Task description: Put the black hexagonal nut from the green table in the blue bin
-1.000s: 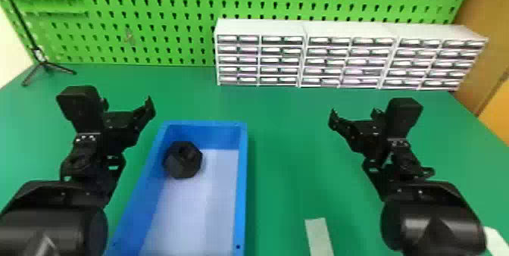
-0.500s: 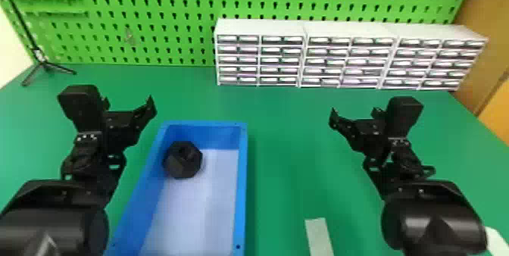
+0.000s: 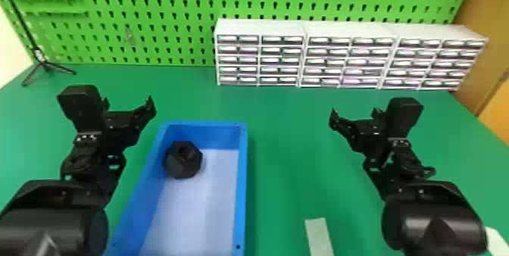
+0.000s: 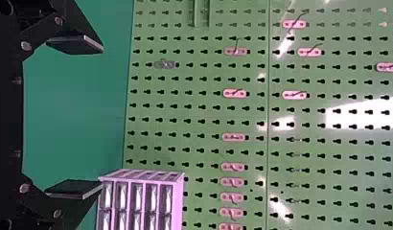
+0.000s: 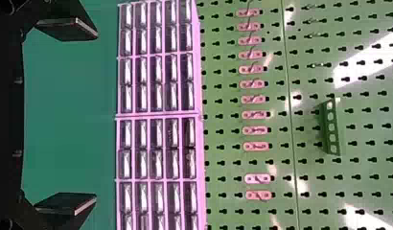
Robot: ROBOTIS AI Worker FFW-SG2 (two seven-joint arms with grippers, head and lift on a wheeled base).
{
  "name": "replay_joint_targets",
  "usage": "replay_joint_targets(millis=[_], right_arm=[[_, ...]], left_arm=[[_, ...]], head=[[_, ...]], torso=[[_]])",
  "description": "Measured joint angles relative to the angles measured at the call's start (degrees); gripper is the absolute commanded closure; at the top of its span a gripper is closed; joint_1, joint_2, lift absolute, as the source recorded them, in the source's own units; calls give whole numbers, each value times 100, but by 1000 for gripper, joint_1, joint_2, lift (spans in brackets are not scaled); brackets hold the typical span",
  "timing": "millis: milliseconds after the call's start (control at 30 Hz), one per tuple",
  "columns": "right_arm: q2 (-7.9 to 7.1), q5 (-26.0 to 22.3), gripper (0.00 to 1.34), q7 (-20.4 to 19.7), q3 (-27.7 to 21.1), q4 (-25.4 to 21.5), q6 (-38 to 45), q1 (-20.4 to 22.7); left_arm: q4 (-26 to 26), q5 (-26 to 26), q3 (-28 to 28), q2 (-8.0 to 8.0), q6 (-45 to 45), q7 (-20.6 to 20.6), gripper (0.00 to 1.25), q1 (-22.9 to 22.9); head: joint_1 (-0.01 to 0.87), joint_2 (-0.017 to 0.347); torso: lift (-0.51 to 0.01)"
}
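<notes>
Tripod stand, thin and black (image 3: 45, 66), count one, on the desk (image 3: 288, 153) beyond and left of the left fingers (image 4: 77, 44). Those fingers are flat, black, spread wide, with nothing between them. Nut, black and hexagonal (image 3: 183, 160), count one: nearer the robot than the left fingers and to their right, inside the blue rectangular bin (image 3: 242, 183), at its far left end. Bin count one, pale floor, between the two pairs of fingers. Handling, judged: nut stiff, chunky, not fragile; weight uncertain, probably light to moderate; slipperiness not determinable. Best hold would be across two opposite flats, coming from above; the left bin wall could crowd one finger. Task appears complete, so no grasp is called for. Strip, whitish and flat (image 3: 320, 236), count one, nearer the robot than the right fingers (image 5: 70, 29) and left of them. Drawer cabinets, white (image 3: 350, 62), count three, beyond the right fingers. Right fingers: black, flat, wide apart, empty. Pairs of fingers: two.
</notes>
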Motion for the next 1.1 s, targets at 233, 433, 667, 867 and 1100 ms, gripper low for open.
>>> replay_joint_targets(millis=[233,433,667,867,1100], right_arm=[[0,-8,113,0,-9,0,0,5],[0,-11,113,0,-17,0,0,7],[15,-11,113,0,-26,0,0,18],[26,-13,113,0,-28,0,0,20],[27,-28,113,0,-34,0,0,20]], left_arm=[[0,0,6,0,0,0,266,7],[0,0,7,0,0,0,266,6],[0,0,7,0,0,0,266,3],[0,5,7,0,0,0,266,8],[0,8,7,0,0,0,266,9]], head=[[683,28],[683,28],[683,28],[683,28],[683,28]], torso=[[-96],[-96],[-96],[-96],[-96]])
